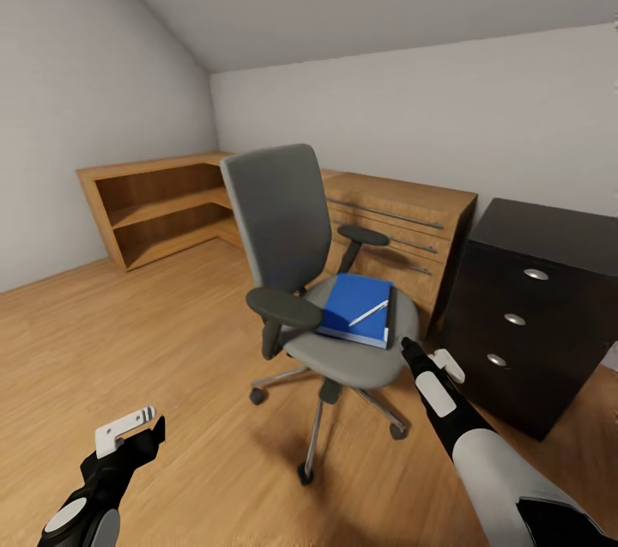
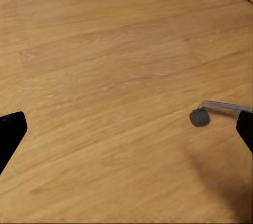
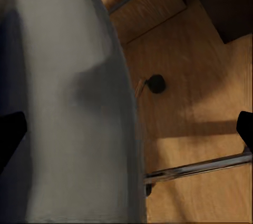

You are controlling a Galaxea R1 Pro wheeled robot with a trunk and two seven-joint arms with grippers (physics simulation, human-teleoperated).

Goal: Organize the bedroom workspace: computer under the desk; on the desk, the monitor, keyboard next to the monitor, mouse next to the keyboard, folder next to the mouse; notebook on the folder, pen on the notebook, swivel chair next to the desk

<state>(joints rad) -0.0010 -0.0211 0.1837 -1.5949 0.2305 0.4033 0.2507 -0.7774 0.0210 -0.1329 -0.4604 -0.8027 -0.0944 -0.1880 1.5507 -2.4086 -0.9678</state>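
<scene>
The grey swivel chair (image 1: 296, 272) stands mid-room on the wood floor. On its seat lies the blue folder (image 1: 354, 303), and the white pen (image 1: 369, 313) rests on top of it. A dark strip (image 1: 391, 317) along the folder's right edge may be the notebook. My right gripper (image 1: 412, 349) hovers open at the seat's front right edge, just short of the folder. In the right wrist view the grey seat (image 3: 68, 103) lies close under the right gripper (image 3: 126, 132). My left gripper (image 1: 142, 435) hangs open low at the left over bare floor, clear of the chair. The desk's black drawer unit (image 1: 515, 306) stands right of the chair.
A light oak low cabinet (image 1: 403, 221) and open oak shelves (image 1: 163, 208) line the walls behind the chair. The chair's chrome legs and castors (image 1: 397, 431) spread on the floor; one castor (image 2: 199, 117) is near the left gripper (image 2: 126, 134). Open floor lies to the left.
</scene>
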